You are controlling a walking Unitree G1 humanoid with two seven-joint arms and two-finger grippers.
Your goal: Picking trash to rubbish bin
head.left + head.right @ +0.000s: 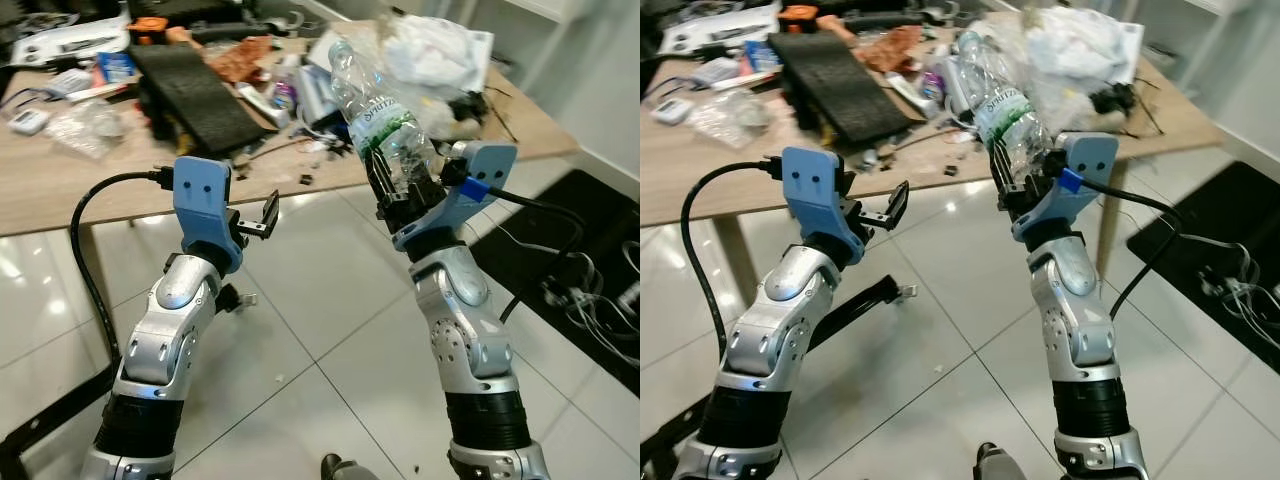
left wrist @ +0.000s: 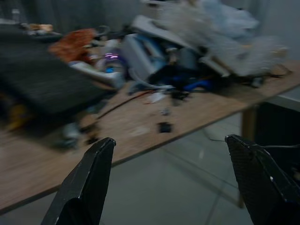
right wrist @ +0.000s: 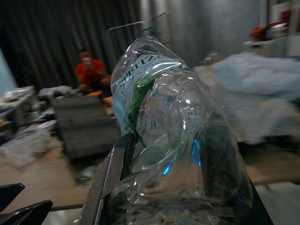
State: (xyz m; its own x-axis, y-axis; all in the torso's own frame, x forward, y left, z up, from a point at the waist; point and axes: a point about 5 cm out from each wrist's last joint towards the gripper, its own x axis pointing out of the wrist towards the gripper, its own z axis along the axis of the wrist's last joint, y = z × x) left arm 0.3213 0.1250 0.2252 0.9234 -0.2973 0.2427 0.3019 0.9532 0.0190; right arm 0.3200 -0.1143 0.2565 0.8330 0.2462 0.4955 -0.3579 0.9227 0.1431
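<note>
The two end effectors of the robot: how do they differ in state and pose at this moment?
The right end effector is shut on a crumpled clear plastic bottle and holds it raised, while the left end effector is open and holds nothing. The right one points up with the bottle leaning toward the cluttered wooden table; the left one sits lower, its fingers pointing forward toward the table. Both are raised over the tiled floor before the table.

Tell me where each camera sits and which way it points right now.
Left eye, on the head: looks down at both arms, floor, cluttered table.
Right eye: same scene; right end effector grips a plastic bottle.
Left wrist: looks past the open left end effector at the table.
Right wrist: looks along its fingers at the bottle; a person sits beyond.
Shared: the table's clutter.
</note>
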